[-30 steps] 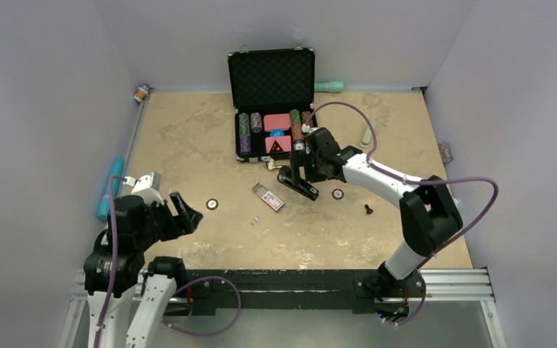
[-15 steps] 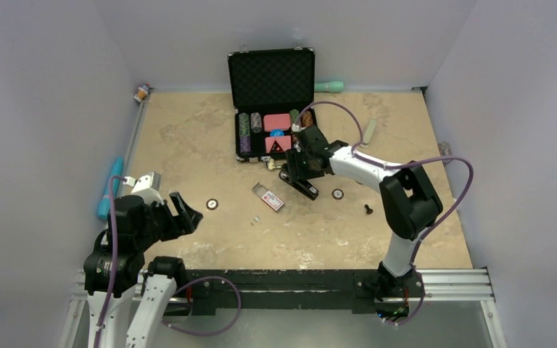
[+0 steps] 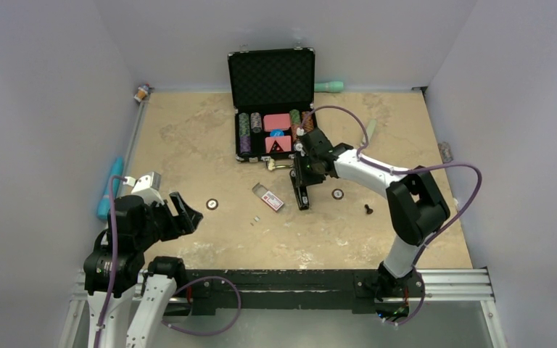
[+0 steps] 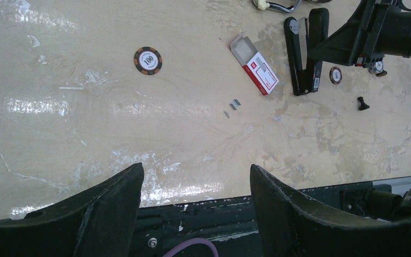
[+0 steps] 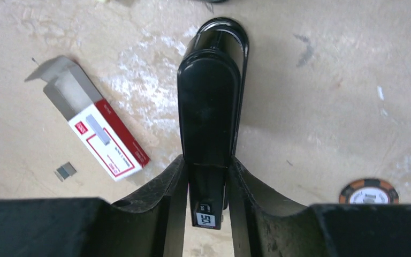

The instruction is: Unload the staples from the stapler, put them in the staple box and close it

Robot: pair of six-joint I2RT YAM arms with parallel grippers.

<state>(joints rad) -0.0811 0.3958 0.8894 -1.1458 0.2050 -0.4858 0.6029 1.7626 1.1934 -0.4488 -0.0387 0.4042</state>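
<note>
The slim black stapler [image 3: 301, 193] [image 4: 305, 53] [image 5: 211, 96] lies on the table's middle, in front of the open case. My right gripper [image 3: 304, 177] [image 5: 206, 160] reaches down over its rear end, and both fingers press against its sides. A tiny silvery strip of staples [image 3: 257, 220] [image 4: 236, 103] [image 5: 66, 171] lies loose on the table to the stapler's left. My left gripper [image 3: 168, 197] [image 4: 195, 171] hovers open near the front left edge, holding nothing.
A red-and-white staple box [image 3: 269, 197] [image 5: 99, 136] lies open beside the stapler. Poker chips [image 3: 211, 204] [image 3: 338, 193] and a small black piece [image 3: 368, 209] lie around it. An open black case [image 3: 272, 101] holding chips stands behind.
My right gripper has closed from wide open onto the stapler. The stapler has swung from a diagonal lie to point toward the table's near edge. The left arm has not moved.
</note>
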